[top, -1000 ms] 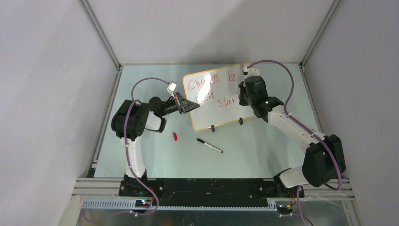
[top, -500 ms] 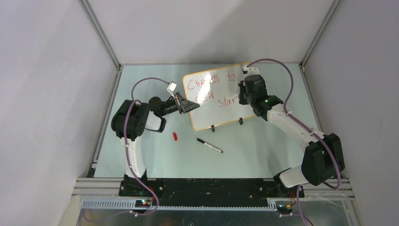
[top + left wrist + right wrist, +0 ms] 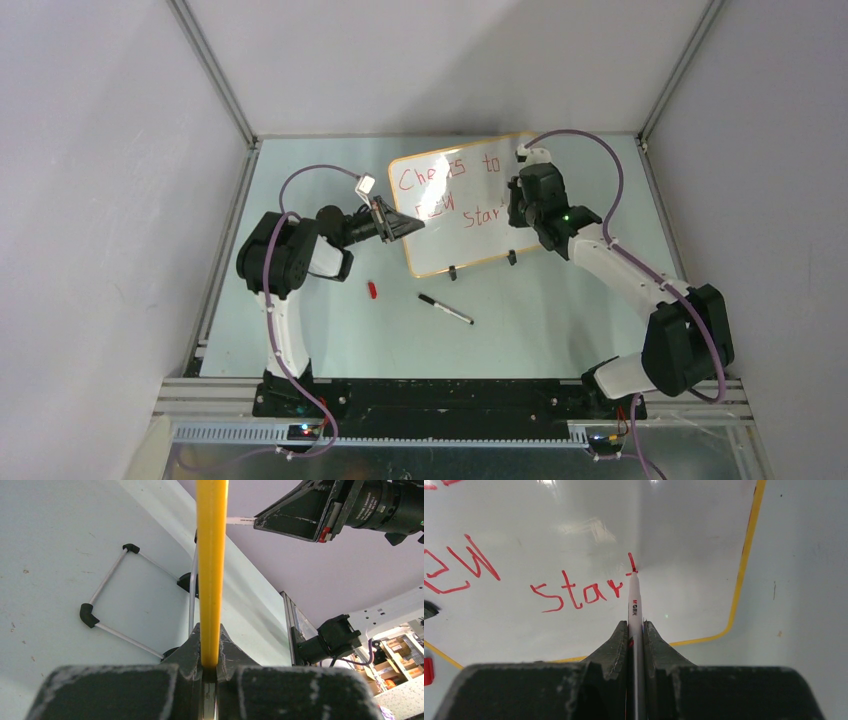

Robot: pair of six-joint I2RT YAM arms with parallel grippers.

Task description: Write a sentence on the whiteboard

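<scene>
The whiteboard [image 3: 470, 252] stands tilted on the table, white with an orange rim. The sentence [image 3: 416, 180] is in red: "Cheers to" above, "new star" [image 3: 574, 594] below, with a fresh short upright stroke after the "r". My right gripper [image 3: 512, 204] [image 3: 636, 626] is shut on a white red-tipped marker [image 3: 634, 600]. The marker's tip touches the board at that stroke. At the board's left edge, my left gripper [image 3: 408, 226] [image 3: 210, 629] is shut on the orange rim [image 3: 211, 555], which I see edge-on.
A black pen [image 3: 445, 308] and a small red cap [image 3: 372, 290] lie on the table in front of the board. Two black clip feet [image 3: 452, 271] sit along the board's lower edge, and a wire stand [image 3: 107, 600] behind it. Metal rails fence the table.
The right gripper has crept a little down the board with the marker, and a short new stroke has appeared after "star". The left arm has not moved.
</scene>
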